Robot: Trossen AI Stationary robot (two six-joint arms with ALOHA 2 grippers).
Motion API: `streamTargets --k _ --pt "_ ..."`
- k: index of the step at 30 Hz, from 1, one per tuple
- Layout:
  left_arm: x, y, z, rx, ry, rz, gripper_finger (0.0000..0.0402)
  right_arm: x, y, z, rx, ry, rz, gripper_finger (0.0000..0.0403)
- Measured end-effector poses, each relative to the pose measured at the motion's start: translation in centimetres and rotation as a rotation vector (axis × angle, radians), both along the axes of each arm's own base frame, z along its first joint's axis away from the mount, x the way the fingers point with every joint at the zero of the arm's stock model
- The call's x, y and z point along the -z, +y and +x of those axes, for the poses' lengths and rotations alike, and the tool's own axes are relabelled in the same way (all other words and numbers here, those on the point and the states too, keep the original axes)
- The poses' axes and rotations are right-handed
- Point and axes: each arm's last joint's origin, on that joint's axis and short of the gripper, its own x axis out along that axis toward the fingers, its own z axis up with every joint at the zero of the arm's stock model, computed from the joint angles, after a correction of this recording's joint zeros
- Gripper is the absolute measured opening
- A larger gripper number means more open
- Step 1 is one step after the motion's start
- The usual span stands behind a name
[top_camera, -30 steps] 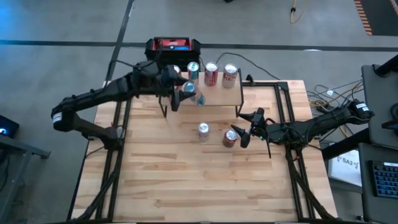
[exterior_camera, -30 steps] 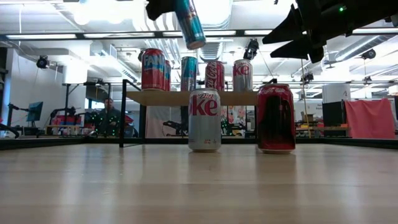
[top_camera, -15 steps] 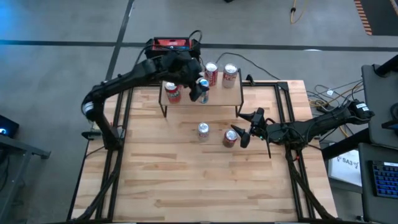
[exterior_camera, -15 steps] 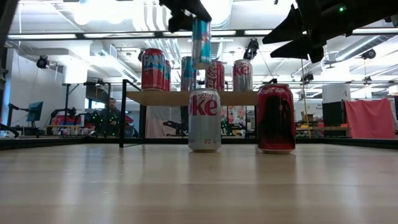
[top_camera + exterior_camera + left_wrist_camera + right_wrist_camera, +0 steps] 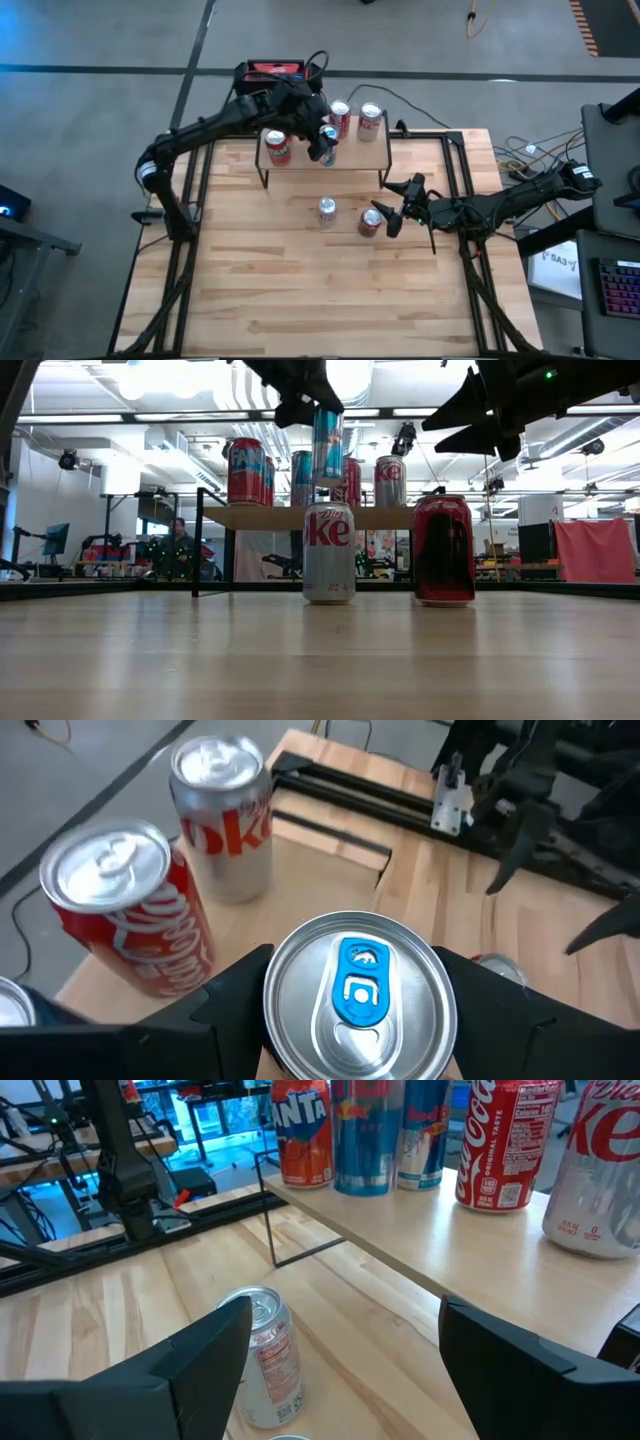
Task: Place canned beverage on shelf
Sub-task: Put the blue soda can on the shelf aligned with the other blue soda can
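My left gripper hangs over the shelf, shut on a slim blue-and-silver can with a blue tab. On the shelf board stand an orange-red can, a teal can, a red cola can and a silver diet cola can. Nearer, on the table, stand another silver can and a dark red can. My right gripper waits open just right of the dark red can, nothing between its fingers. My left gripper pinches the blue can's side wall just under the top rim between its two fingers, one on each side. The fingers slant down from above and from the table's left. The can stands upright, lifted clear above the shelf board.
A black-and-red box sits beyond the table's far edge, behind the shelf. Black frame rails run along the table's right side. Bare wood fills the near half of the table.
My left gripper has swung toward the table's right, over the shelf, carrying the blue can. The can was tilted and high; it now hangs upright and lower, closer to the shelf board. Most of the move fell in the first half second.
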Motion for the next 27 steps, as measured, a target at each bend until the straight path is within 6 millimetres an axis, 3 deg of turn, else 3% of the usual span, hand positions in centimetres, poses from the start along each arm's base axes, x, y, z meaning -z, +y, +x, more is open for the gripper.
streamTargets --k 11,21,27 --pt "1.6 0.0 -0.9 0.003 -0.022 -0.002 0.0229 0.0 0.0 0.0 0.000 0.000 0.000 0.0299" --pt "2.3 -1.4 -4.1 -0.014 -0.106 0.025 0.0229 0.0 0.0 0.0 0.000 0.000 0.000 0.0299" --pt "2.1 -1.7 -5.0 -0.031 -0.112 0.037 0.0229 0.0 0.0 0.0 0.000 0.000 0.000 0.0299"
